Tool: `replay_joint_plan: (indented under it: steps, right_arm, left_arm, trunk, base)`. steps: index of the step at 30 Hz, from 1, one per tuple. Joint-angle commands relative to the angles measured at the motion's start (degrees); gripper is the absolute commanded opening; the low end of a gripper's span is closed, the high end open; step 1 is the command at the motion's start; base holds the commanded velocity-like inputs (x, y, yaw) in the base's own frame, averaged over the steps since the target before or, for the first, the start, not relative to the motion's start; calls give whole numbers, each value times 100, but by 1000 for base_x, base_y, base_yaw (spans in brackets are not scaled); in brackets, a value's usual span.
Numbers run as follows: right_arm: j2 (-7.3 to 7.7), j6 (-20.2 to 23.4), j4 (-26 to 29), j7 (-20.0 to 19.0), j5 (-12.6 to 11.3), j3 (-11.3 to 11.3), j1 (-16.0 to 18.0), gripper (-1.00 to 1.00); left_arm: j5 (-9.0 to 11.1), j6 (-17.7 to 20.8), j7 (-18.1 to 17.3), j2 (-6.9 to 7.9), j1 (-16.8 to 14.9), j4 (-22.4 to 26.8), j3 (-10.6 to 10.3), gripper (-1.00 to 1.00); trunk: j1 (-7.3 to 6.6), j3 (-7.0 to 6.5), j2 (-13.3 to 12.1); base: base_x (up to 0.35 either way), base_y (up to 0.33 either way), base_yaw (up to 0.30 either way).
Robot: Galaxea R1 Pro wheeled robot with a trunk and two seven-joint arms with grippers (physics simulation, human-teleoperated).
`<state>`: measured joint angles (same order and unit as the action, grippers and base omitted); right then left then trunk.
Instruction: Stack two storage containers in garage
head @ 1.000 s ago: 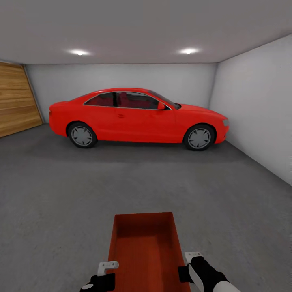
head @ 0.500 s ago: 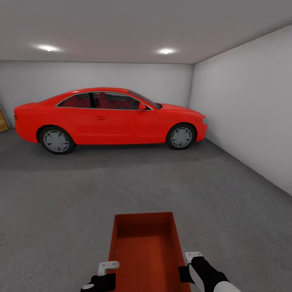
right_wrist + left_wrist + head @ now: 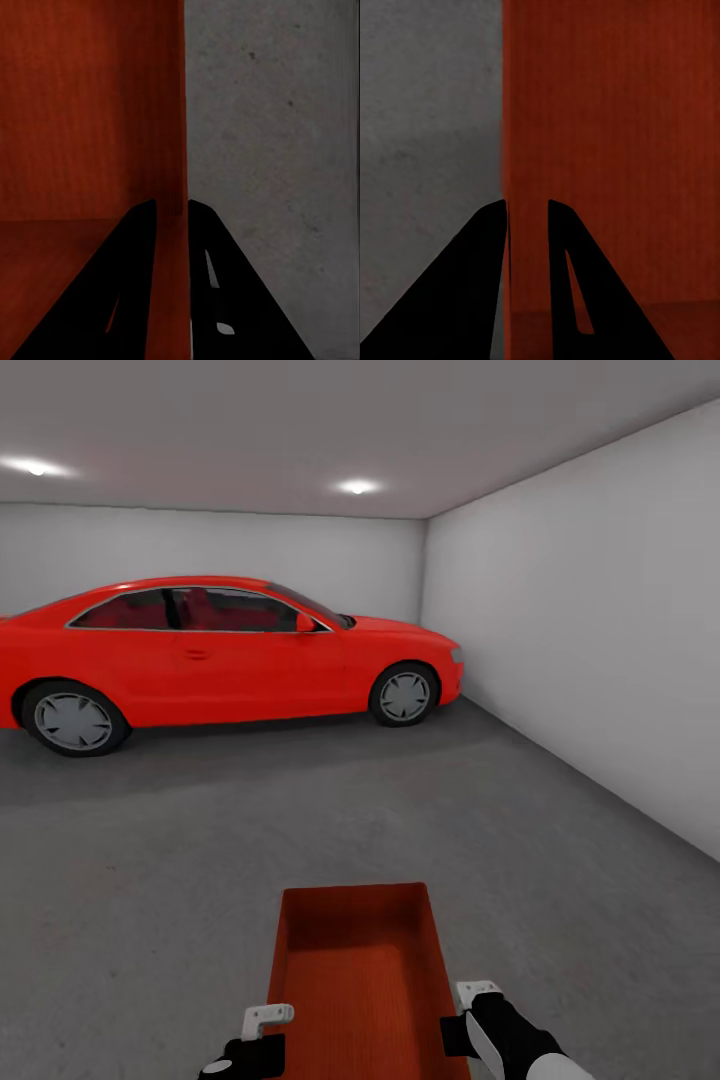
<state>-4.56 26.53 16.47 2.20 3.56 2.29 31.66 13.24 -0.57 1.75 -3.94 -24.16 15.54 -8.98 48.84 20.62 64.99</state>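
Both claws are clamped on one orange-red, topless rectangular plastic bin [image 3: 358,980], held out in front of the robot at the near edge of the head view. Left gripper [image 3: 262,1032] pinches the bin's left long wall, its black body and pale finger showing at that rim; in the left wrist view the two dark fingers [image 3: 484,285] stand close together with the thin red wall [image 3: 507,247] between them, one finger outside over the floor and the other inside the bin. Right gripper [image 3: 472,1015] pinches the right long wall in the same way; the right wrist view shows its two dark fingers [image 3: 135,277] straddling that wall [image 3: 176,247], with the finely ribbed red bottom on one side and concrete on the other.

That bin hangs level with its open top upward and its short far wall pointing into the room. No second bin sits nested inside it.

Below and beyond it spreads the dark grey, speckled concrete floor [image 3: 300,820] of the garage. A glossy red two-door car [image 3: 220,655] stands well apart at the far left, side-on, its nose toward the right. Plain pale grey walls [image 3: 590,640] close the room at the far end and along the right, and two round ceiling lights [image 3: 356,487] glow overhead.
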Motion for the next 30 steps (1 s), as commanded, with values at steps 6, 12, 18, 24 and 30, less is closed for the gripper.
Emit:
replay_joint_plan:
  steps: [6, 12, 18, 24, 30]
  right_arm:
    - [59, 19, 14, -156, -198, -18, 7, -100]
    - [71, 19, 14, -300, -198, -18, 7, -100]
    - [77, 19, 18, -337, -197, -18, 7, -100]
    - [78, 19, 21, -342, -197, -18, 7, -100]
    - [78, 19, 20, -342, -197, -18, 7, -100]
  left_arm:
    - [100, -3, -52, 159, -1, 2, -78, -100]
    - [100, 0, -52, 164, -1, 2, -78, -100]
    - [100, 3, -52, 165, -1, 2, -78, -100]
    - [100, 4, -52, 165, -1, 2, -78, -100]
    - [100, 4, -50, 165, -1, 2, -78, -100]
  trunk:
    - [0, -4, 4]
    - [0, -19, 4]
    - [0, -37, 4]
    - [0, -60, 4]
    - [0, -84, 4]
  base:
    - [1, 0, -285]
    - [0, 0, -285]
    - [0, 0, -285]
    - [0, 19, -285]
    - [0, 72, -284]
